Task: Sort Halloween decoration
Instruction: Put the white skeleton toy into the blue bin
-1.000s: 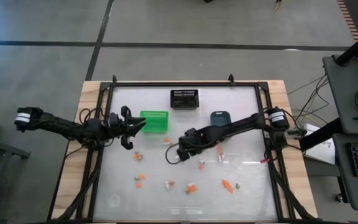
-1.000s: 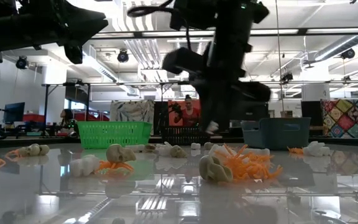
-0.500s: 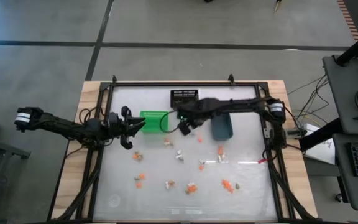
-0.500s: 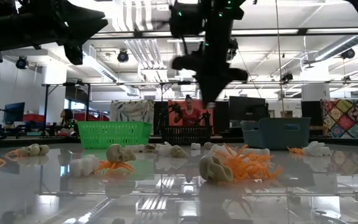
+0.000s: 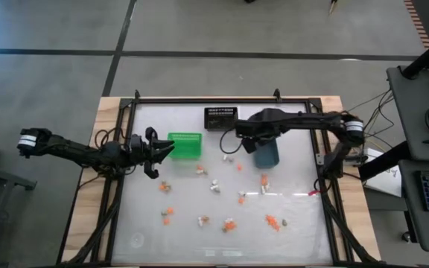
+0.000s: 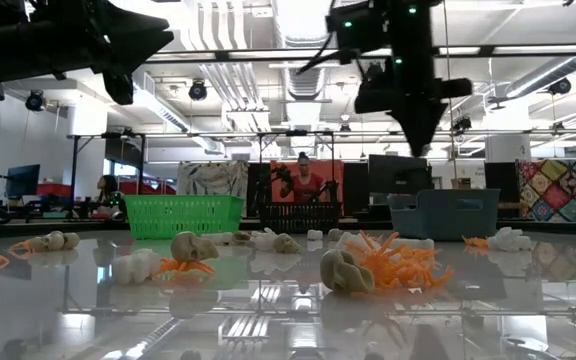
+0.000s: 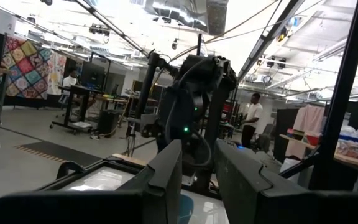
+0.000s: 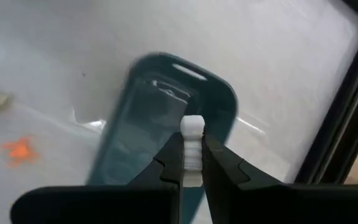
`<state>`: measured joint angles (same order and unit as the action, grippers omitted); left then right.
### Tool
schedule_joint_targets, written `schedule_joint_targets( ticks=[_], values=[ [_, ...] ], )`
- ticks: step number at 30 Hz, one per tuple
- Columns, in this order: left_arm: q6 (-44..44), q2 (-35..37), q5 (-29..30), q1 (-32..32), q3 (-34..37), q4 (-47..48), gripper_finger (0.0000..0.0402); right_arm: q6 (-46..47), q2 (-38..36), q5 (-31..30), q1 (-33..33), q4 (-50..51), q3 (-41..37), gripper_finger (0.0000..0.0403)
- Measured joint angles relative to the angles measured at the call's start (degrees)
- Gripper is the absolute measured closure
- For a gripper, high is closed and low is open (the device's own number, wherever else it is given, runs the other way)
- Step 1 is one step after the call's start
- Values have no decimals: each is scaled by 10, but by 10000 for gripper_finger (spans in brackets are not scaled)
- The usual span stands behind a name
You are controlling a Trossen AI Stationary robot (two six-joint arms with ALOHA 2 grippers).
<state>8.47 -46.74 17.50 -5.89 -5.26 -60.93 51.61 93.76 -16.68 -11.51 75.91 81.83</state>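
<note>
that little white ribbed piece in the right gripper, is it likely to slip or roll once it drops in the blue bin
The white ribbed piece is pinched by only its narrow middle in the right gripper, so it is probably light and stiff. Its rounded, ridged shape suggests it may roll a little. It hangs above the blue-grey bin, whose walls should likely contain it.

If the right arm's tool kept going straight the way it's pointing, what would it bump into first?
Most likely the blue-grey bin. The right tool, shut on a small white trinket, points down at the bin's open top in the wrist view, and the overhead view puts it over the bin. The height above it is unclear.
</note>
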Motion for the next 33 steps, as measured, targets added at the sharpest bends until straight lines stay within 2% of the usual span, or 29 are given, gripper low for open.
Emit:
schedule_joint_targets(
  ticks=[7,14,19,33],
  values=[
    [0,0,1,0,0,-1,323,25,-93,37,-3,-183,-150,374],
    [0,0,1,0,0,-5,323,68,-112,36,-3,-272,-250,374],
    [7,0,1,0,0,-5,323,79,-96,36,-3,-296,-277,374],
    [11,0,1,0,0,-5,323,55,-53,30,-4,-345,-278,364]
  ],
)
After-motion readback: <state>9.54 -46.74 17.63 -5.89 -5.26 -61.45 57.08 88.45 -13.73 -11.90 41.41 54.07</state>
